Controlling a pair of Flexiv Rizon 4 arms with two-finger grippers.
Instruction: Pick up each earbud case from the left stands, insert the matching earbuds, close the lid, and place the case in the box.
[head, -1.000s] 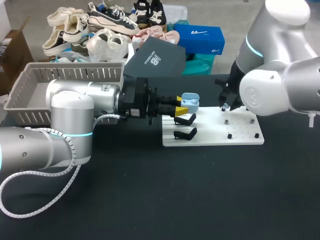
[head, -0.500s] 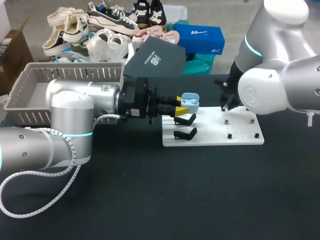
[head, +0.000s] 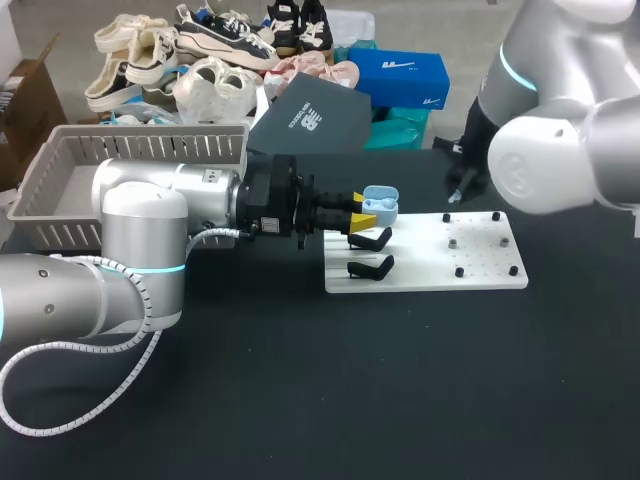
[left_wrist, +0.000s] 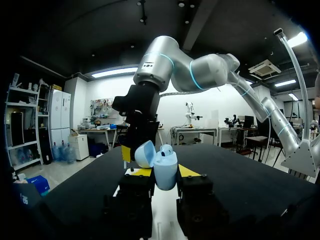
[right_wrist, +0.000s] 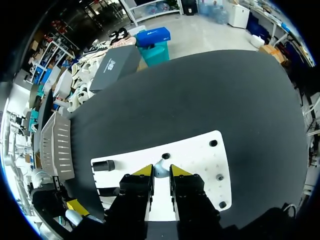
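Filling is not done: left claw (head: 362, 208) holds the open case (left_wrist: 165, 167) by the board (head: 480, 270), right claw (right_wrist: 161, 170) pinches an earbud (right_wrist: 161, 166).

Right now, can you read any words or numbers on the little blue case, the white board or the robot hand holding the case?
blue earbud case: no text shows.
white board: no text, only pegs and holes.
left gripper: no text shows.

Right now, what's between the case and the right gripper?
Nothing stands there: the head view shows only bare dark table top between the case, held by the left gripper, and the right gripper.
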